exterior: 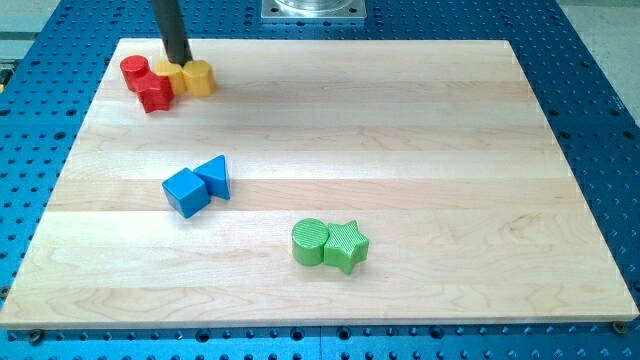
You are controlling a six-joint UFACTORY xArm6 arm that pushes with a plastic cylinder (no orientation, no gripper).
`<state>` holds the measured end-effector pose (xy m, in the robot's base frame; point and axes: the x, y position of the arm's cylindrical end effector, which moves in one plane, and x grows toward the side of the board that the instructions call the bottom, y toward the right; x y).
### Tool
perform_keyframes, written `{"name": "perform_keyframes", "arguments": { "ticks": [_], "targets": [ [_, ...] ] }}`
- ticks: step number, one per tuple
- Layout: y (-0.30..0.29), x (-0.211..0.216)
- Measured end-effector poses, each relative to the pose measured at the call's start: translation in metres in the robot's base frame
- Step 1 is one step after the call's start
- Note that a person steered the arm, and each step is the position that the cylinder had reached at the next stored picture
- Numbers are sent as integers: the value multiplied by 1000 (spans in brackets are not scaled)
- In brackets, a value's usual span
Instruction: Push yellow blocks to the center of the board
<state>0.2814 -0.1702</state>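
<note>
Two yellow blocks sit at the view's top left of the wooden board [400,150]: a yellow hexagonal block [200,77] and a second yellow block [169,73] whose shape is partly hidden by my rod. My tip [180,62] rests just behind these two, touching or nearly touching them. A red cylinder [135,71] and a red star-like block [155,92] crowd against the yellow ones on their left.
A blue cube [186,191] and a blue triangular block [216,177] lie together left of centre. A green cylinder [310,241] and a green star [346,245] lie together near the view's bottom centre. A metal mount [314,9] stands beyond the top edge.
</note>
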Motion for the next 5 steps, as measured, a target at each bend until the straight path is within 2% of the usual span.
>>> {"name": "perform_keyframes", "arguments": {
  "ticks": [1,2,3,4,5],
  "targets": [
    [25,32],
    [43,-6],
    [-14,-49],
    [-75,-38],
    [-35,9]
  ]
}}
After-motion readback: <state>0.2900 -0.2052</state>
